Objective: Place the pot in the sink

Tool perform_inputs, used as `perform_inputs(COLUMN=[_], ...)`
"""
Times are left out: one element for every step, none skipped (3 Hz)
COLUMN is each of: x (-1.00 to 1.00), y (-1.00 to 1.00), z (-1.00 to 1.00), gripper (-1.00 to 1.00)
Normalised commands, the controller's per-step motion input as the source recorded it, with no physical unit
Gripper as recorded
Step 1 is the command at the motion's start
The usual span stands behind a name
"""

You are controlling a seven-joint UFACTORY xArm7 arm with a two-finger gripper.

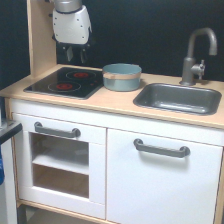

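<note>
The pot (121, 77) is round, grey-blue with a tan band below its rim. It stands upright on the wooden counter between the hob and the sink. The sink (179, 98) is a dark grey rectangular basin set in the counter at the exterior view's right, and it looks empty. My gripper (72, 52) hangs from the white arm above the back of the hob, to the left of the pot and well above it. Its dark fingers point down, a little apart, with nothing between them.
A black two-burner hob (65, 82) with red rings lies at the left of the counter. A grey tap (194, 55) rises behind the sink. A wooden side panel (40, 35) stands at the back left. White cabinet doors with grey handles are below.
</note>
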Motion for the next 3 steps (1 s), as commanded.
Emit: perform_inputs(x=[0.07,0.05,0.05], y=[-0.10,-0.13,-0.13], z=[-0.08,-0.07,-0.12], gripper=[1.00,1.00,1.00])
